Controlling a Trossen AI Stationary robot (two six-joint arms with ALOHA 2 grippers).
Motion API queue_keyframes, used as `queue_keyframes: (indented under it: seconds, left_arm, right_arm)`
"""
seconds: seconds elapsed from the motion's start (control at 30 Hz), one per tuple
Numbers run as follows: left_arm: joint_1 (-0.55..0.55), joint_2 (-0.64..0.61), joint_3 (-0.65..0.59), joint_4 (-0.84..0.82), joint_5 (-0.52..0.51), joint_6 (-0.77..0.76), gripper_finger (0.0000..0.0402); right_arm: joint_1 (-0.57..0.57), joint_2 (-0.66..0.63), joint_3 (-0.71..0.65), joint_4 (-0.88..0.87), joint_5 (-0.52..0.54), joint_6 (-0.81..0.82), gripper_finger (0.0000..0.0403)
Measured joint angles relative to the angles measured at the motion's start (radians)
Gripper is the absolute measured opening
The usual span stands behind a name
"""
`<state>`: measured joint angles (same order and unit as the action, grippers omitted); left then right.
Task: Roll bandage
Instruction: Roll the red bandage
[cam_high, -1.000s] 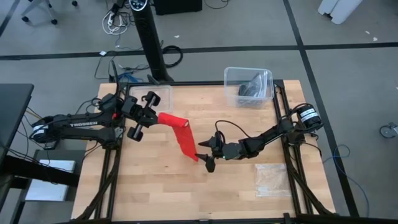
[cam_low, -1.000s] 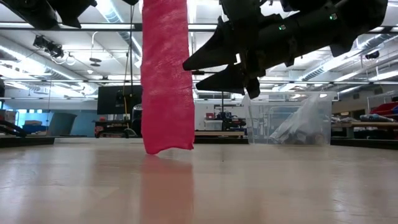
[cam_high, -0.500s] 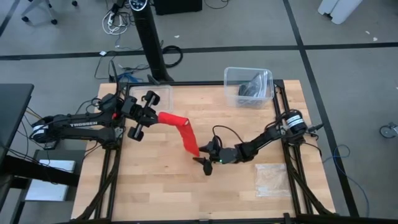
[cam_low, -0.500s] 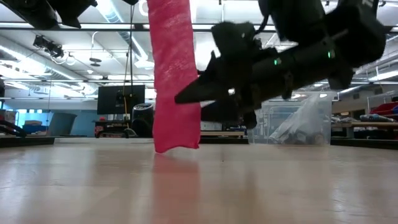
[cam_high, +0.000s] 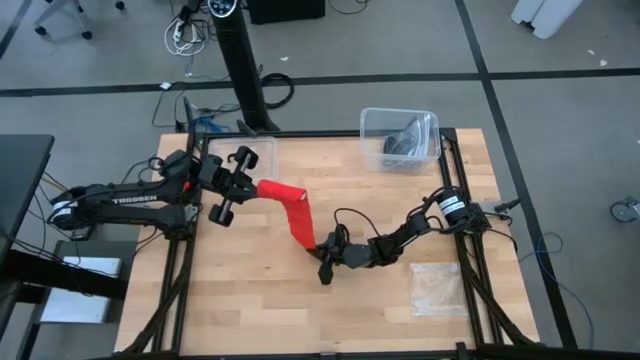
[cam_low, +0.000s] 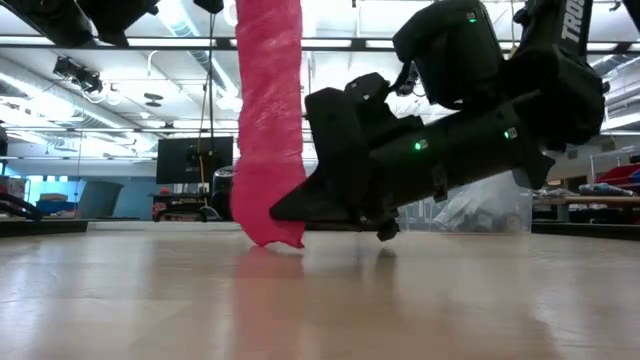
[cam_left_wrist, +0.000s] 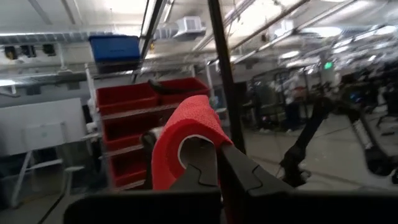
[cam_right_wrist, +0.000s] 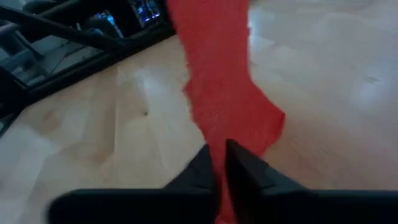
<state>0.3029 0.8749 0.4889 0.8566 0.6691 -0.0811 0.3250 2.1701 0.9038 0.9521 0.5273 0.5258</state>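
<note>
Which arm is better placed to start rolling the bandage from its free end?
Right. The right claw is low at the hanging bandage's bottom end, fingers closed on it. The left claw holds the top end up, away from the free end.

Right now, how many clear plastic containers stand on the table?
2. One clear bin at the far right corner holds dark items; another clear container sits at the far edge behind the left pincer. None seems hidden.

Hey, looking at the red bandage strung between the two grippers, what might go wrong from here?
The right gripper pinches only the bandage's ragged bottom tip, so the fabric may slip free when rolling starts. The left gripper holds the top end pinched between its fingers; a pull could drag it off. The right gripper also sits very low over the table and might scrape it.
</note>
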Motion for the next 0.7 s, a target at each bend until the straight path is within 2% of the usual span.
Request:
queue_keyframes:
  seconds: [0.17, 0.4, 0.57, 0.7]
  left_arm:
    - [0.035, 0.0, 0.0, -0.088, -0.049, 0.082, 0.0]
    - [0.122, 0.002, 0.0, -0.188, -0.124, 0.199, 0.0]
    - [0.186, 0.022, -0.002, -0.205, -0.197, 0.265, 0.0]
    - [0.235, 0.059, -0.003, -0.201, -0.207, 0.285, 0.0]
  right_arm:
    - [0.026, -0.059, -0.001, -0.006, -0.036, -0.053, 0.0004]
    - [0.048, -0.148, -0.001, -0.145, -0.047, -0.084, 0.0002]
    - [0.062, -0.168, -0.001, -0.133, -0.084, -0.102, 0.0001]
    - [0.083, -0.169, 0.0, -0.066, -0.1, -0.105, 0.0001]
